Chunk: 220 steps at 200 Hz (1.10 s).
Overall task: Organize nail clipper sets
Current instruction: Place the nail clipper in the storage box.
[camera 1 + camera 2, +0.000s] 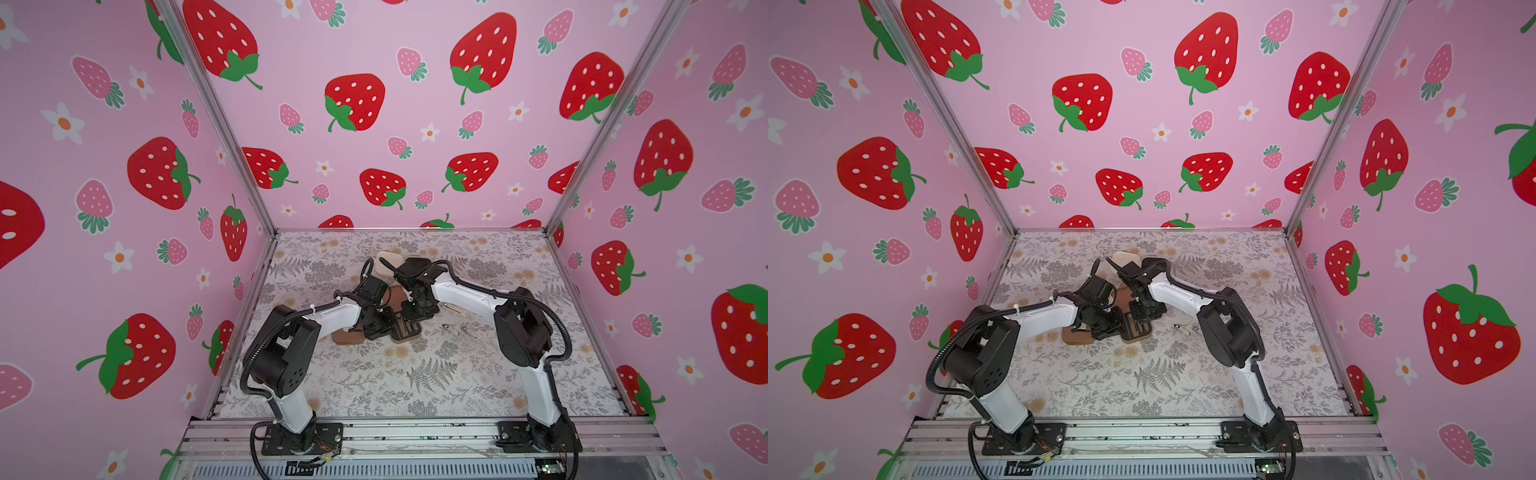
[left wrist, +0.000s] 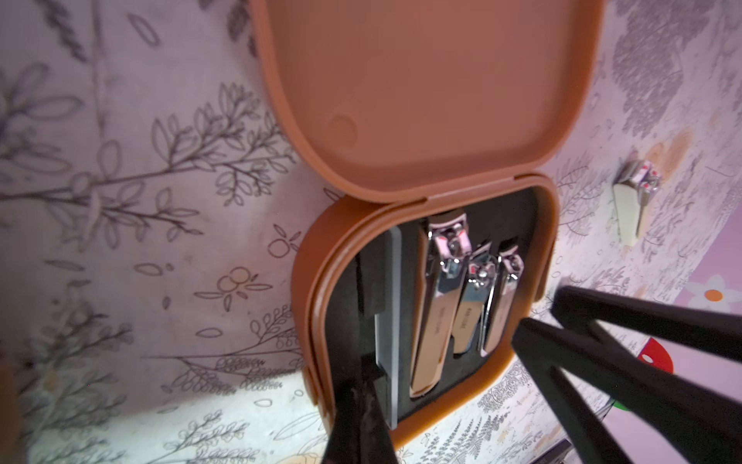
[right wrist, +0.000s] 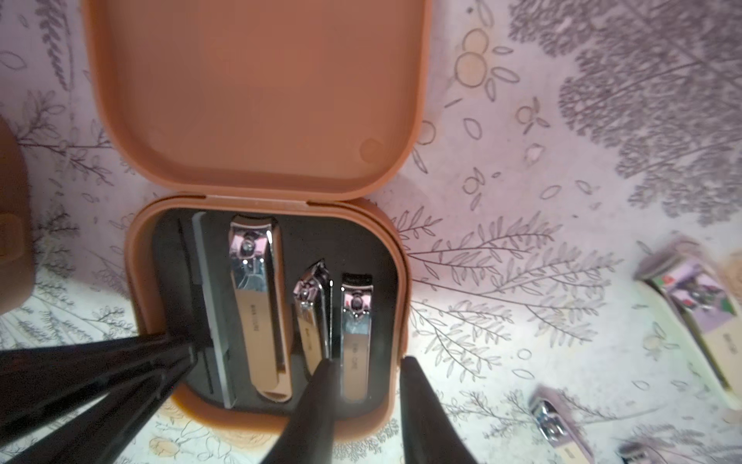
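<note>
A brown nail clipper case lies open in the middle of the table, its lid tipped back. Its black insert holds a grey file and three clippers. My right gripper is open, its tips either side of the smallest clipper, which lies in its slot. My left gripper is shut, its tips at the insert's near corner beside the file. In both top views a closed brown case sits left of the open one and a cream case lies behind.
Loose metal tools lie on the floral cloth right of the open case; the right wrist view shows them as a large clipper and two small ones. Pink strawberry walls enclose the table.
</note>
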Motion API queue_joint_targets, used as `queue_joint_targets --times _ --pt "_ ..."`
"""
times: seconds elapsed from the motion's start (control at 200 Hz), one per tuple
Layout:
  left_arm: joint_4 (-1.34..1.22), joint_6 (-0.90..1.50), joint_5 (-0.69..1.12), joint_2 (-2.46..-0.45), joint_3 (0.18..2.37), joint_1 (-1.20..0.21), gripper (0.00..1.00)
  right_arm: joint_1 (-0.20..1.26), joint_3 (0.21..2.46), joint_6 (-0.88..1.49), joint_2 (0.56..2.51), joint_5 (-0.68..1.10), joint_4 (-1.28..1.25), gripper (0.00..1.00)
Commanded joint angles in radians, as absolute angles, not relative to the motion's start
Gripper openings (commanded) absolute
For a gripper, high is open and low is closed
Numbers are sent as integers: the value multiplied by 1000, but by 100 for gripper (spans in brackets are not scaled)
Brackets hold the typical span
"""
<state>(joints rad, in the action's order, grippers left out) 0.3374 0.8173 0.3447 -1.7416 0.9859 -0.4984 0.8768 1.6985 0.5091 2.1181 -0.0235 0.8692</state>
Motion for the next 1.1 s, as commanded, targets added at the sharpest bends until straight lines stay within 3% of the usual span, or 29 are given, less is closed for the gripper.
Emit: queue_joint_targets --times 0.0,0.52,1.096 --pt "379 824 328 -1747 995 -500 0 874 1678 509 2081 -71 917 33" --pt "381 821 330 -1755 999 -500 0 874 1669 507 2121 26 855 44" --pt "380 820 331 -1766 999 -500 0 872 1674 512 2215 20 839 32"
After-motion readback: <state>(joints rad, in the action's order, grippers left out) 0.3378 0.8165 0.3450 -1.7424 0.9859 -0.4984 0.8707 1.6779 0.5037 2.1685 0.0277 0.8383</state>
